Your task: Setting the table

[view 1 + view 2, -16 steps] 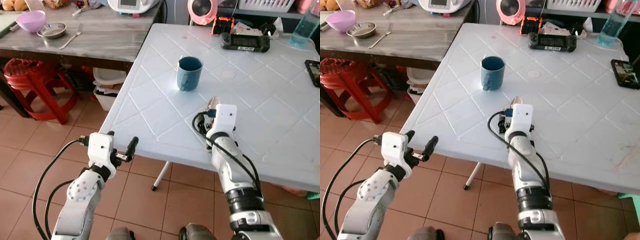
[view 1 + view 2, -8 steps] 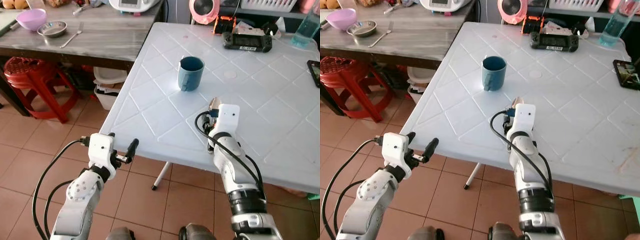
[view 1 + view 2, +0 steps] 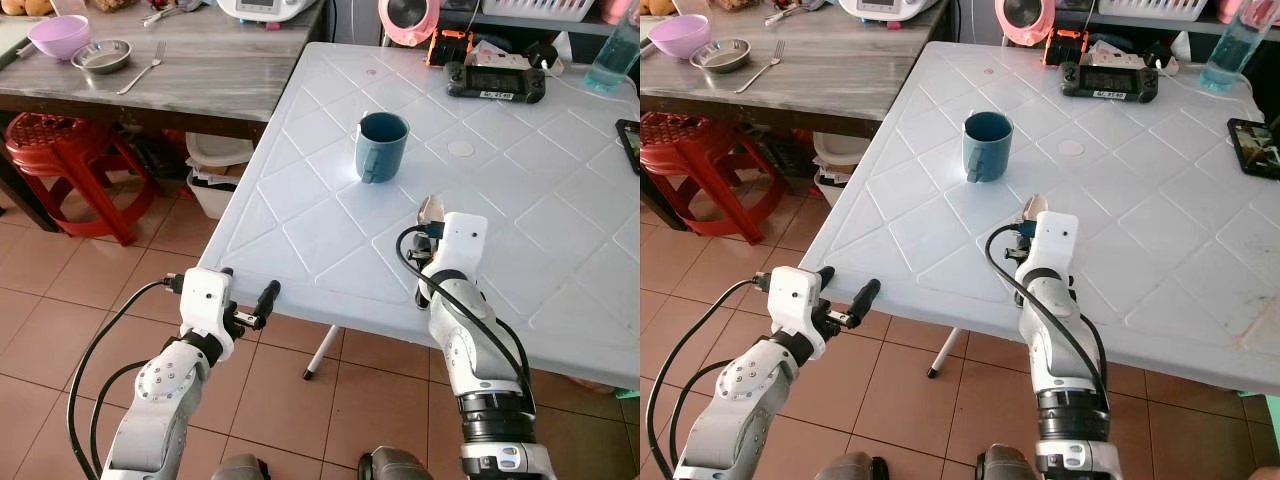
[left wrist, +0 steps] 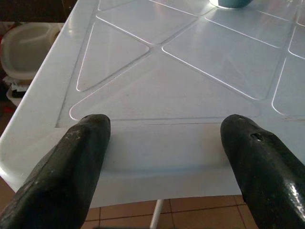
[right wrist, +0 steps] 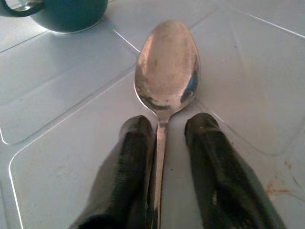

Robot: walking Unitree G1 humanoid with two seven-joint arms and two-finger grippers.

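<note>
A dark blue mug (image 3: 381, 145) stands upright on the white plastic table (image 3: 540, 230). My right gripper (image 5: 167, 125) hovers low over the table a little nearer than the mug, open around the handle of a metal spoon (image 5: 167, 71). The spoon's bowl (image 3: 431, 210) sticks out past the fingers toward the mug. My left gripper (image 3: 246, 282) is open with nothing between its fingers, held in the air just off the table's near left edge (image 4: 143, 157).
A wooden table (image 3: 220, 80) at the back left carries a purple bowl (image 3: 58, 35), a steel bowl (image 3: 102, 55) and a fork (image 3: 140, 75). A red stool (image 3: 60, 160) stands beneath it. A game controller (image 3: 497, 82), phone (image 3: 630, 140) and bottle (image 3: 615, 50) sit on the white table's far side.
My right gripper has drifted slightly to the right and a bit nearer to me. The left arm has barely moved.
</note>
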